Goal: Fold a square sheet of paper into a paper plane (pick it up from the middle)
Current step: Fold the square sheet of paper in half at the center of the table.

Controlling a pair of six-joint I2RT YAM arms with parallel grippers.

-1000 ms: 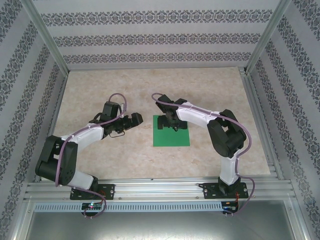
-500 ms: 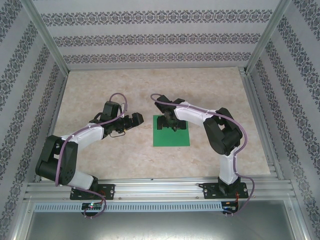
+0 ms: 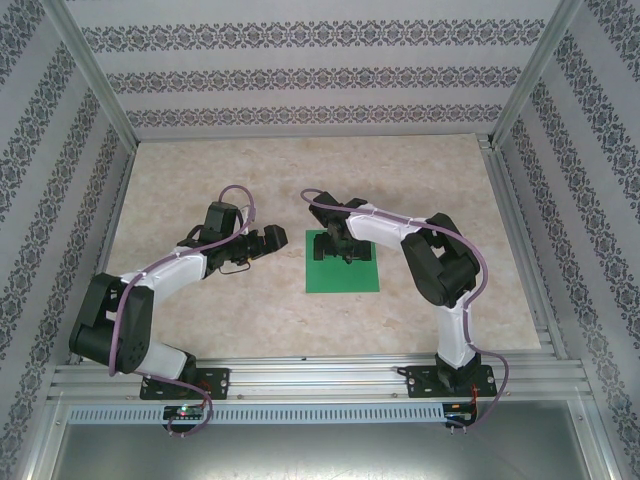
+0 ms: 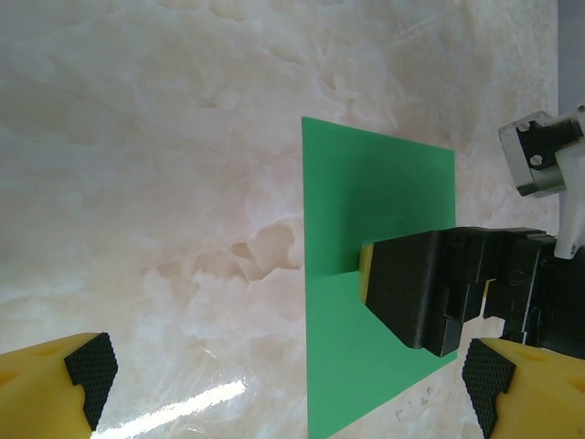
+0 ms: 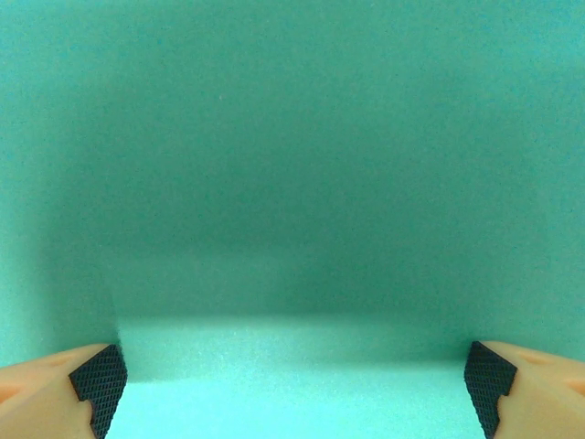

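Note:
The square sheet of paper (image 3: 343, 272) is bright green and lies flat and unfolded on the marble table, just ahead of the two arms. My right gripper (image 3: 340, 246) points down over the sheet's far half, open, with its fingers spread wide close to the paper. In the right wrist view the green sheet (image 5: 292, 183) spreads right across between the fingertips (image 5: 99, 380), and the right gripper (image 5: 292, 384) holds nothing. My left gripper (image 3: 272, 241) hovers open just left of the sheet. The left wrist view shows the sheet (image 4: 366, 201) with the right gripper's black finger (image 4: 420, 288) on it and the left gripper (image 4: 288, 384) empty.
The marble tabletop (image 3: 200, 180) is bounded by patterned walls and aluminium posts (image 3: 95, 80) on three sides. An aluminium rail (image 3: 320, 375) carrying both arm bases runs along the near edge. Bare table lies to the far side and left of the sheet.
The right arm's elbow has swung left toward the sheet while its gripper stays over the paper's far half. The left arm has barely moved. Both grippers stay open.

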